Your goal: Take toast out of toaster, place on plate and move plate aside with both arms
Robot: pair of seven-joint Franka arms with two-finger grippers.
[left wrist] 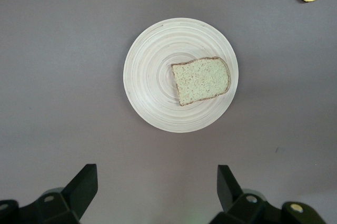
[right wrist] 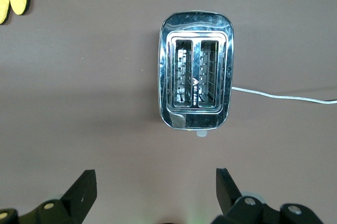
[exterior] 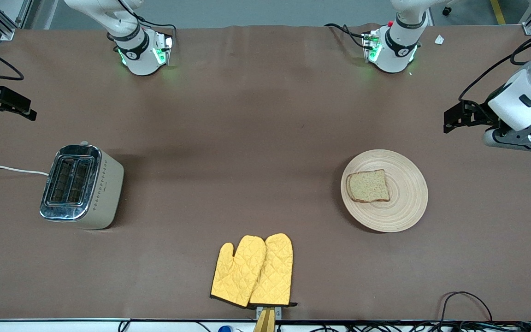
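The toast lies flat on the plate, toward the edge that faces the right arm's end of the table. Both also show in the left wrist view, the toast on the plate. My left gripper hangs open and empty over bare table at the left arm's end, apart from the plate; its fingers stand wide apart. My right gripper hangs open and empty over bare table at the right arm's end, and shows open in the right wrist view.
A chrome and beige two-slot toaster stands at the right arm's end with a white cord; its slots look empty. Two yellow oven mitts lie at the table edge nearest the front camera. Cables hang along that edge.
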